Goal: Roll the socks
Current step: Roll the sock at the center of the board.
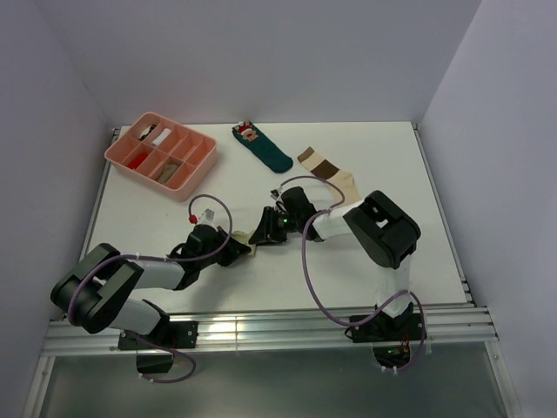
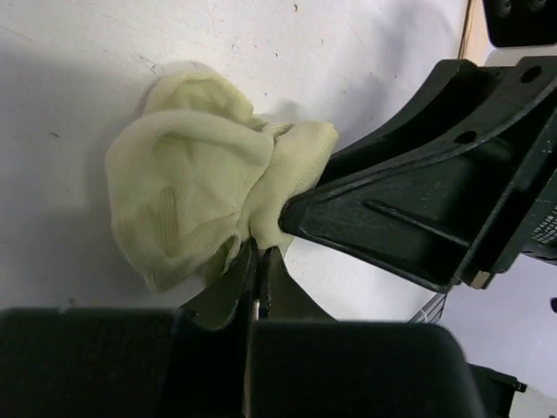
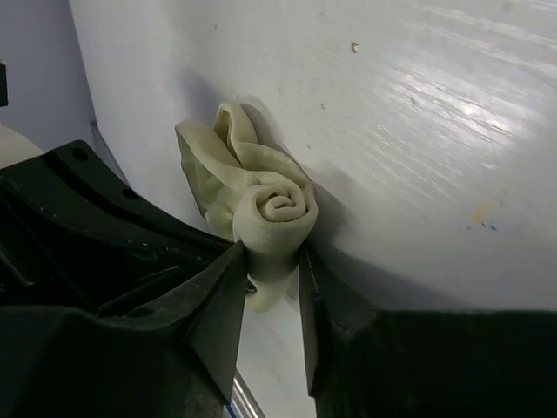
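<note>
The plain pale tan sock (image 3: 274,209) lies on the white table, coiled into a tight spiral at one end and bunched loose at the other (image 2: 187,196). My right gripper (image 3: 271,261) has its two fingers pressed against either side of the coil. My left gripper (image 2: 258,261) is shut, pinching the loose edge of the same sock. In the top view the two grippers, left (image 1: 237,252) and right (image 1: 259,235), meet nose to nose at mid-table and hide most of the sock (image 1: 247,236). The cream sock with brown bands (image 1: 326,170) lies flat behind them.
A dark teal sock with a red-and-white figure (image 1: 263,146) lies at the back centre. A pink divided tray (image 1: 205,162) sits at the back left. The right gripper's black finger (image 2: 392,218) fills the right side of the left wrist view.
</note>
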Available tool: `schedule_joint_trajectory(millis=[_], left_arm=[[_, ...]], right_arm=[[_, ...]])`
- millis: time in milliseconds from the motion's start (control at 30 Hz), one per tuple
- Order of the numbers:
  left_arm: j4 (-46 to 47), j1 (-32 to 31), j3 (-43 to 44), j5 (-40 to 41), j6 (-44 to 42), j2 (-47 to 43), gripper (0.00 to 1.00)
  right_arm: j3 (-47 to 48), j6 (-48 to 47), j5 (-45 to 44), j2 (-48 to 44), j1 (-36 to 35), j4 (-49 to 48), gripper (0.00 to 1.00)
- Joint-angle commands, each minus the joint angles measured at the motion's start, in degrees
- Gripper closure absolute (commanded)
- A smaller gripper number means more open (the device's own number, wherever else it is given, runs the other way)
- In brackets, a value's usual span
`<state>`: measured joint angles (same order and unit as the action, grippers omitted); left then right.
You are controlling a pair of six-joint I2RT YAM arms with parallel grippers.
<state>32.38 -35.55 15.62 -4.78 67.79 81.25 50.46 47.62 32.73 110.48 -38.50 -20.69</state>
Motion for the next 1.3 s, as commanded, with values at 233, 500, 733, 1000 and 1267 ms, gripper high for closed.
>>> schedule_joint_trajectory(millis=[233,500,733,1000,1267], left_arm=[[-7.7,2.0,1.9,-1.9,-5.1,3.7,0.99],[-13.6,2.0,13.8,-2.7,-14.5,11.5,0.87],[-15.1,1.9,21.9,-4.0,-20.8,15.7,0.61],[-20.3,-3.4,21.3,13.8,-30.4,2.3,0.39],[-18.6,-19.7,22.5,32.2,-41.8,2.8,0.40]], right_arm=[[-0.8,-2.2,-0.5,2.6,0.4,-3.0,1.00],[-2.9,-4.7,-10.1,-3.9,4.3,6.3,1.00],[-3.3,-2.6,-20.1,-9.0,4.9,15.8,1.00],[4.6,-2.2,-24.7,-7.9,4.9,30.6,1.00],[12.3,-2.8,-25.0,-5.1,4.6,41.2,1.00]])
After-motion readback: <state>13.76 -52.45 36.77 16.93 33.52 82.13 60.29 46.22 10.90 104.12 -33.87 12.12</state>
